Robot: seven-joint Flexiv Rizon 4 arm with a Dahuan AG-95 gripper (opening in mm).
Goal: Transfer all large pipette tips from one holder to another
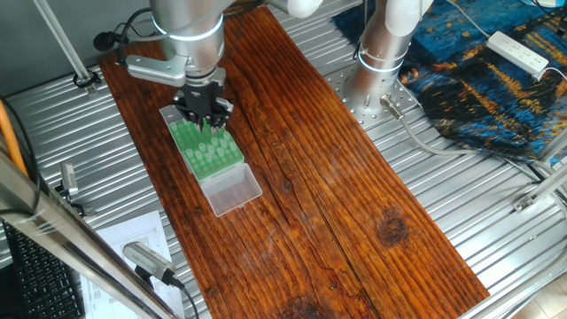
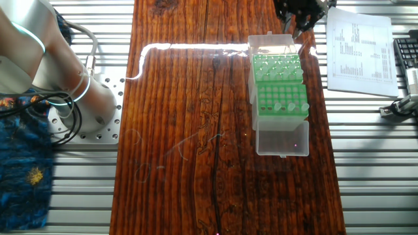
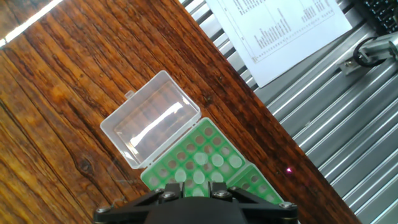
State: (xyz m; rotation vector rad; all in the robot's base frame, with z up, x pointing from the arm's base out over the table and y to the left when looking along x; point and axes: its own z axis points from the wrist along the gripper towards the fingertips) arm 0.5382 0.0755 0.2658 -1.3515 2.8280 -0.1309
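In one fixed view, upper left of frame: black two-finger end effector (image 1: 205, 108) hangs over the green plastic rack (image 1: 207, 147) w/ clear hinged lid (image 1: 234, 190) open flat on the dark wooden bench (image 1: 354, 195). Can't tell if fingers are spread or pressed. Other fixed view, right of centre: translucent whitish conical pipette tips (image 2: 290, 106) stand in the rack's lower row, more in upper rows. Far right: printed paper sheet (image 2: 359, 46) on ribbed metal.

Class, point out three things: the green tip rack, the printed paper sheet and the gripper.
green tip rack (image 2: 281, 88), other fixed view, top face.
printed paper sheet (image 2: 361, 49), other fixed view, middle.
gripper (image 1: 205, 113), one fixed view, between fingertips.
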